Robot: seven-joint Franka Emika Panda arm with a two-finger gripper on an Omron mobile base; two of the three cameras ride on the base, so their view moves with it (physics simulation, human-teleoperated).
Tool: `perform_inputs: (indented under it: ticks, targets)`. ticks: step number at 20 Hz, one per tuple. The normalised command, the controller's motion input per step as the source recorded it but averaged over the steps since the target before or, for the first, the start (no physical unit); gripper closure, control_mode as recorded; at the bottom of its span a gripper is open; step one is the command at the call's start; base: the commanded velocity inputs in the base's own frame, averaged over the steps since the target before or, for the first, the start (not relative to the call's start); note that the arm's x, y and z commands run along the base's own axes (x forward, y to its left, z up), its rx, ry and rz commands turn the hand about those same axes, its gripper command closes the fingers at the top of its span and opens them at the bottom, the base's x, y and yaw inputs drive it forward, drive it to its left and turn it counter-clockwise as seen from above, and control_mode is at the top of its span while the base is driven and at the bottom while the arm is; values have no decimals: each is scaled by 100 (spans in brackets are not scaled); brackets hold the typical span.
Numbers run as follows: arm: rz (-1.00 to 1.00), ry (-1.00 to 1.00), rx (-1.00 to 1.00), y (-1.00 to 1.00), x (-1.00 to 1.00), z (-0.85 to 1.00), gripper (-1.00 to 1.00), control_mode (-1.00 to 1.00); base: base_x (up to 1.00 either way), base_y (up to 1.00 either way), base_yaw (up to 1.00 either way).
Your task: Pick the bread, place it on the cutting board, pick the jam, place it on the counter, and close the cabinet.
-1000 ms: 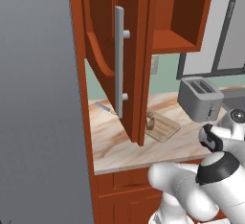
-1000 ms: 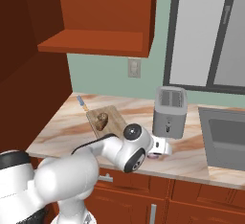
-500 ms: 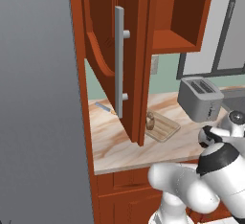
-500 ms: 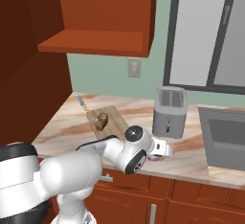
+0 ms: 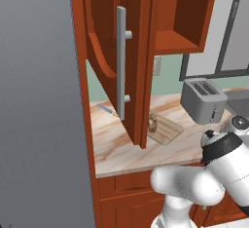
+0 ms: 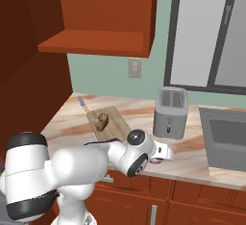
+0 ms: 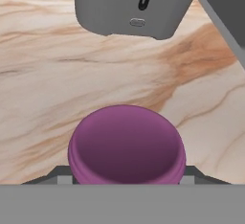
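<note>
Jam, a round purple-lidded jar [image 7: 127,144], sits pinched in the end effector [image 7: 125,173] low over the veined beige bench [image 7: 43,74] at frame bottom, bread [image 6: 102,119] already boarded; next, set it down and let go.

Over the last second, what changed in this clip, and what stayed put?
Little changed. The arm's elbow swung a bit in both base views while the gripper stayed low over the counter in front of the toaster, still closed around the purple-lidded jam jar. The bread remains on the cutting board, and the cabinet door is still open.
</note>
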Motion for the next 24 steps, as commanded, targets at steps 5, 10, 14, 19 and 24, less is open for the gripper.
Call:
perform_inputs:
  ticks: [5, 10, 14, 19, 24]
  targets:
    - [0, 0, 0, -4, 6, -16, 100, -100, 0, 0, 0]
    - [0, 0, 0, -2, 8, -12, 100, -100, 0, 0, 0]
    - [0, 2, 0, -1, 0, -8, 100, -100, 0, 0, 0]
    - [0, 2, 0, -1, 0, -6, 100, -100, 0, 0, 0]
    - [0, 2, 0, 0, 0, 0, 100, -100, 0, 0, 0]
